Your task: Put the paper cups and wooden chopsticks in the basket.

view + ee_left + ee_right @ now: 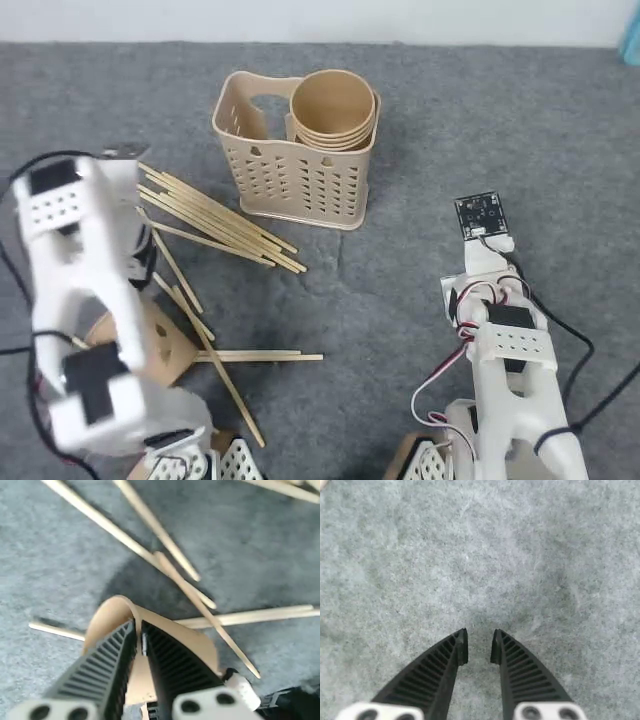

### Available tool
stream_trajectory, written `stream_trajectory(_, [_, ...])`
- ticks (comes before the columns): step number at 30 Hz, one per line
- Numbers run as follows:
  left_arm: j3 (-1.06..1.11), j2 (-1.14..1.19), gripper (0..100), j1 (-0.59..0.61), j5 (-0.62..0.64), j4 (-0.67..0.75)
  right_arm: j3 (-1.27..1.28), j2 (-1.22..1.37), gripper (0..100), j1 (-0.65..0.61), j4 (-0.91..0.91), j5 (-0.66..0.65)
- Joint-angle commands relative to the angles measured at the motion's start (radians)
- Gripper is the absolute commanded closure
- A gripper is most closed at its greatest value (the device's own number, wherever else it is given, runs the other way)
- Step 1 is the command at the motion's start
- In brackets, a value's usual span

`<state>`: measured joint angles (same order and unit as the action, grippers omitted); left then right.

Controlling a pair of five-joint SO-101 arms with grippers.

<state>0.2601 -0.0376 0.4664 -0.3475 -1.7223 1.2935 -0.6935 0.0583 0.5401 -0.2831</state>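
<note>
Basket [290, 180] stands upright at the far middle of the carpet [450, 130] in the high view. The cup stack [333, 105] is nested in one compartment, with a second compartment beside it. Chopsticks [215, 222] lie fanned just beside the basket on the left arm's side, and a few more are scattered nearer the arm bases. None are in the basket. Left arm [80, 270] hangs over the scatter with the loose cup [160, 345] under it, well apart from the basket. Right arm [510, 345] stands on the other side.

Left wrist view: left gripper [138, 625] is clamped on the loose cup's wall, one finger inside and one outside, and the rim is visibly bent. One chopstick runs along the cup's far edge. We can't tell whether it touches the cup or just lies behind it.

Right wrist view: right gripper [479, 642] is slightly parted and empty, over carpet.

Risks, our read:
- The thin wall under a one-sided pinch could buckle or slip out on the lift.
- If that chopstick leans on the cup, lifting would flick or drag it.
- The fanned chopsticks lie between cup and basket, so a low path would plough through them.
- The basket looks light, so a knock on its rim could tip it.
- Nesting onto the stack needs the cup square, and this grip likely leaves it tilted.
</note>
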Motion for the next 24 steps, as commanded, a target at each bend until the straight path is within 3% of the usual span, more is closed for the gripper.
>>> stream_trajectory(1, [0.088, -0.157, 99, -0.049, 0.015, -0.038, -0.009, -0.033, 90.8, -0.004, -0.019, -0.021])
stream_trajectory(13, [0.257, -0.433, 99, -0.077, -0.037, -0.038, -0.009, -0.033, 90.8, -0.005, -0.019, -0.021])
stream_trajectory(20, [0.397, -0.637, 99, -0.199, -0.064, -0.038, -0.011, -0.033, 90.8, -0.005, -0.019, -0.021])
stream_trajectory(24, [0.410, -0.667, 99, -0.207, -0.071, -0.038, -0.011, -0.033, 90.8, -0.004, -0.019, -0.021])
